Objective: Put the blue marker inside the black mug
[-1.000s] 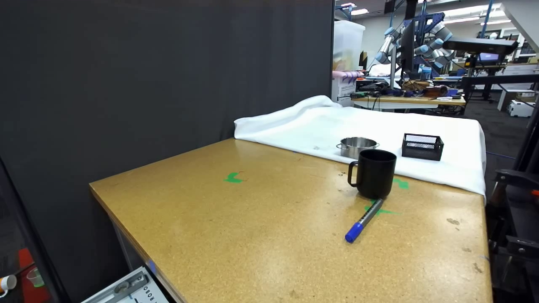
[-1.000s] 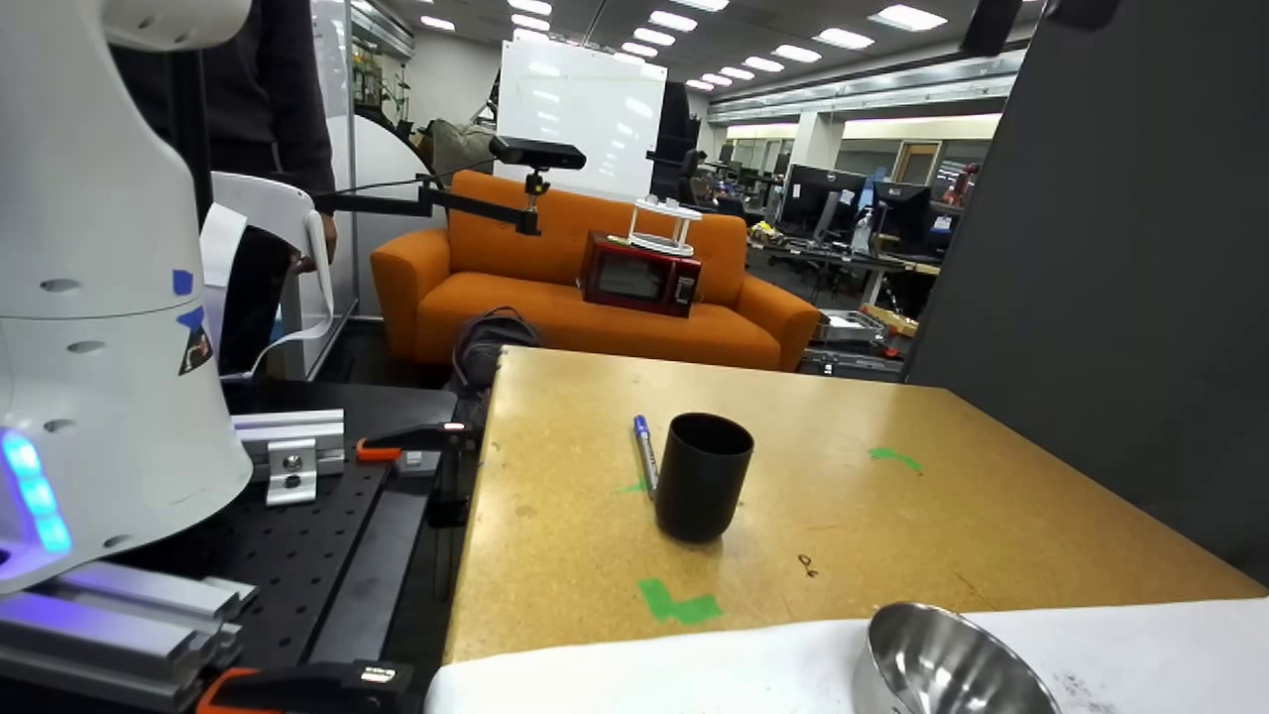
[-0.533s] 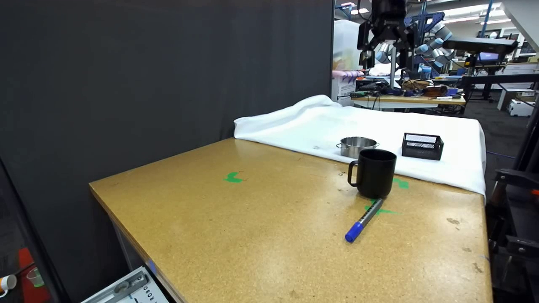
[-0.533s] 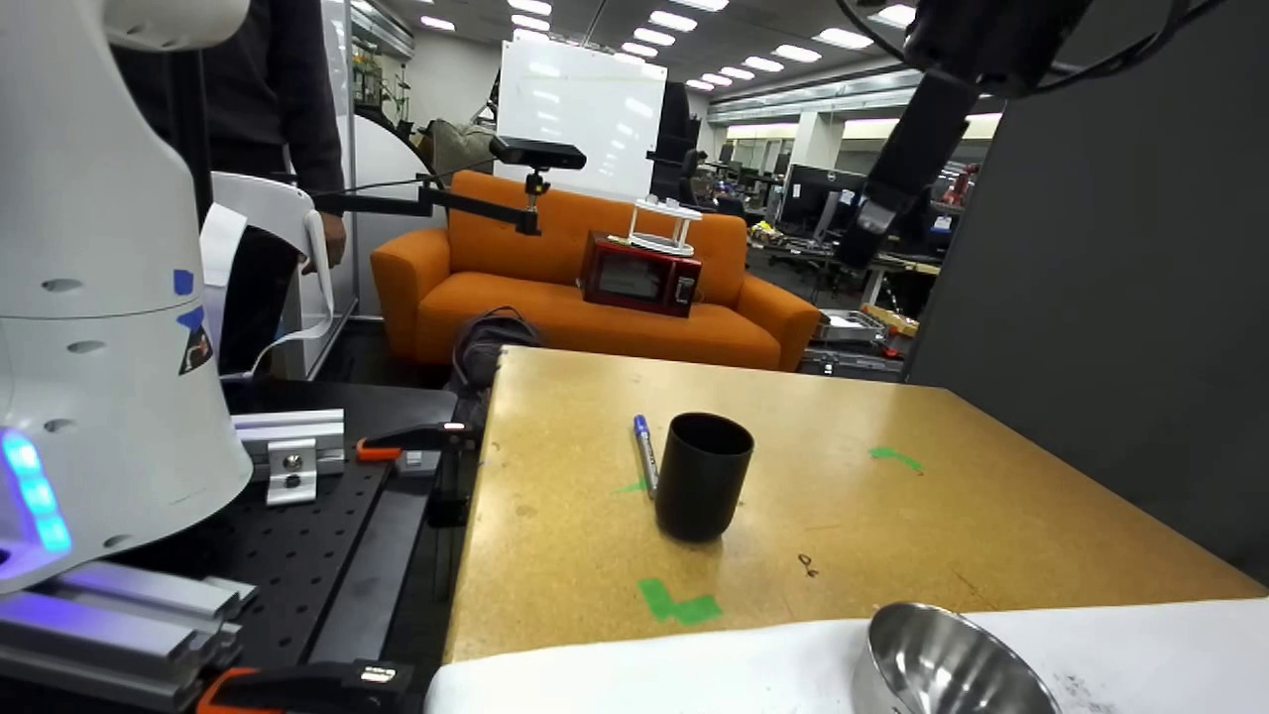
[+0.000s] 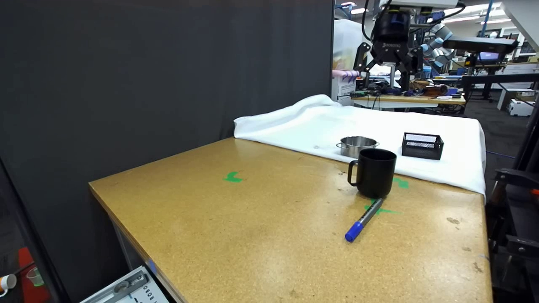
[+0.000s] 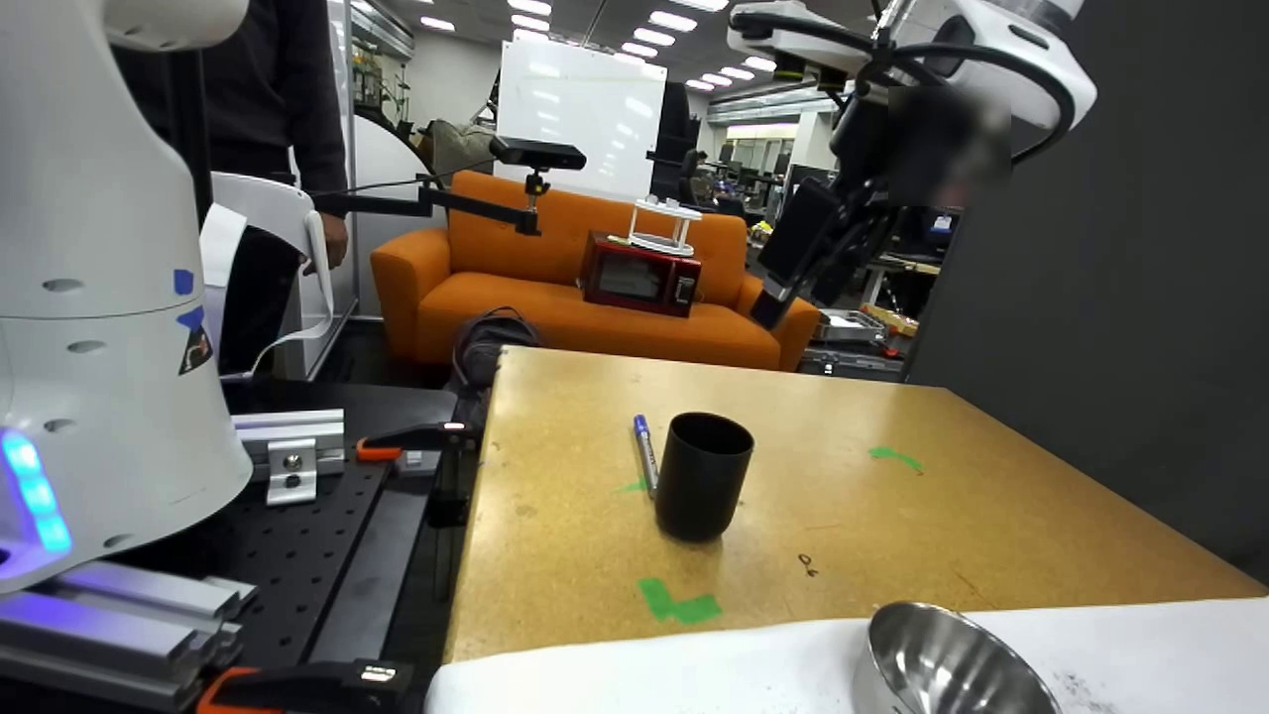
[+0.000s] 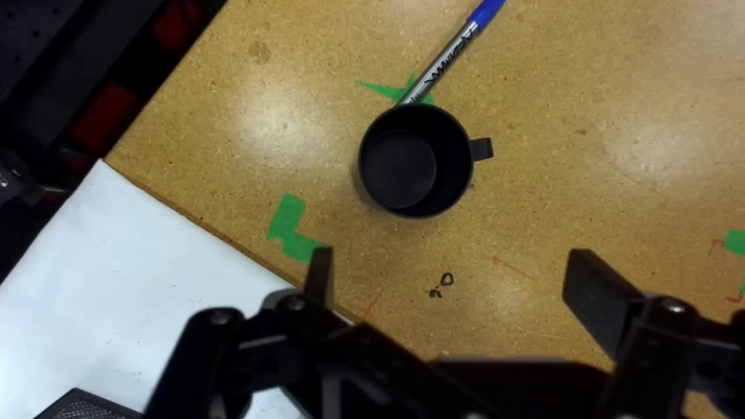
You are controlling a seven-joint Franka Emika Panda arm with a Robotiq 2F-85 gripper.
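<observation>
The blue marker has a grey barrel with lettering and a bright blue cap. It lies flat on the wooden table in both exterior views (image 5: 368,216) (image 6: 646,456) and in the wrist view (image 7: 445,60). Its uncapped end meets or nearly meets the mug's base; I cannot tell if they touch. The black mug stands upright in both exterior views (image 5: 376,174) (image 6: 702,481); the wrist view (image 7: 416,166) shows its inside empty. My gripper is open and empty, high above the table, in both exterior views (image 5: 385,81) (image 6: 796,296) and the wrist view (image 7: 451,270).
A steel pot (image 5: 353,150) and a black mesh basket (image 5: 422,152) sit on a white cloth (image 5: 311,122) beside the mug. A dark curtain (image 5: 168,84) borders one table side. A camera on a bracket (image 6: 535,154) stands beyond the table edge. Green tape (image 7: 286,218) marks the tabletop.
My gripper has come down into both exterior views from above, nearing the mug and table. It stays open. The marker and mug have not moved.
</observation>
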